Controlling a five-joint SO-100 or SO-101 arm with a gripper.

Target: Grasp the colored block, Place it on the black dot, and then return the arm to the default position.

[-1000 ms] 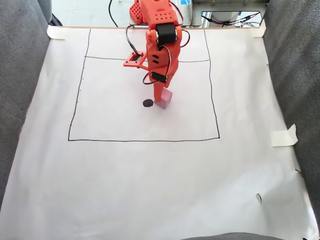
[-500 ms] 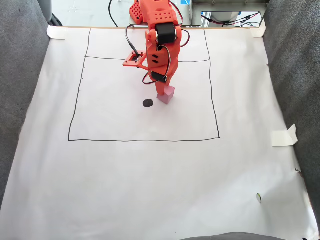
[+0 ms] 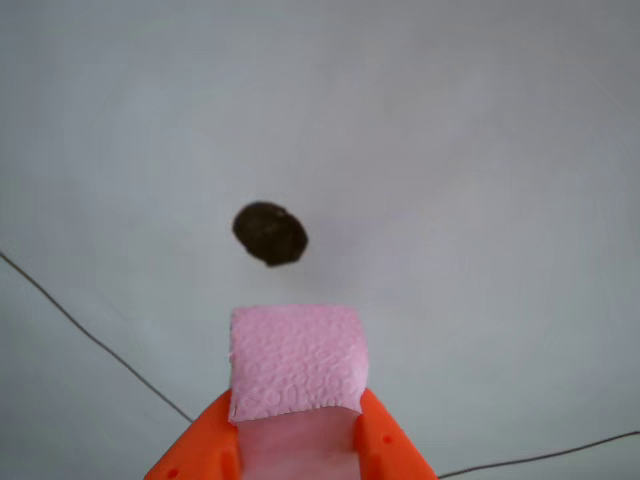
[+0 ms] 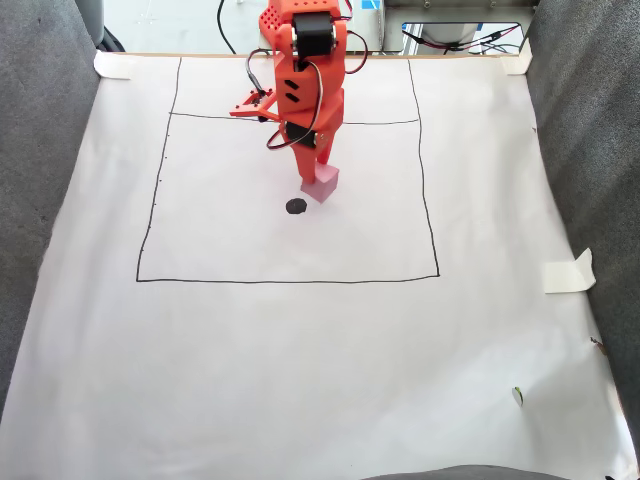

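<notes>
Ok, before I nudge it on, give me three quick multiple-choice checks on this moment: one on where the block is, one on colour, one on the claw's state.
1. In the fixed view, where is the colored block relative to the black dot?
A. squarely on top of it
B. up and to the right of it, not covering it
C. outside the drawn square

2. What colour is the block?
A. light pink
B. blue
C. green

3. What is the claw doing?
A. open, with nothing in it
B. shut on the block
C. resting on the dot

Answers:
1 B: the whole dot shows beside the block, uncovered.
2 A: the other view shows a pale pink, dimpled face.
3 B: both orange fingers press against the block's sides in the other view.
</notes>
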